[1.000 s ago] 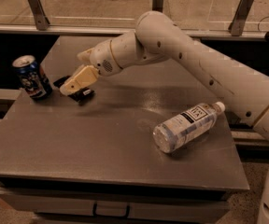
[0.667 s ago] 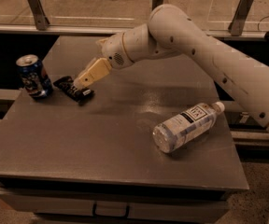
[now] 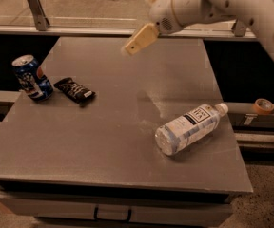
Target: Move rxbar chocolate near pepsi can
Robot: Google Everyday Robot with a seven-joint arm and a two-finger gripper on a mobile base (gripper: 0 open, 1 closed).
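Black-wrapped, the bar lies flat on the worktop just right of the can, a narrow gap between them, so you can judge the task as good as done. Your gripper hangs high over the far middle, clear of both. Its jaws are parted. The bottle at the near right needs no touching.
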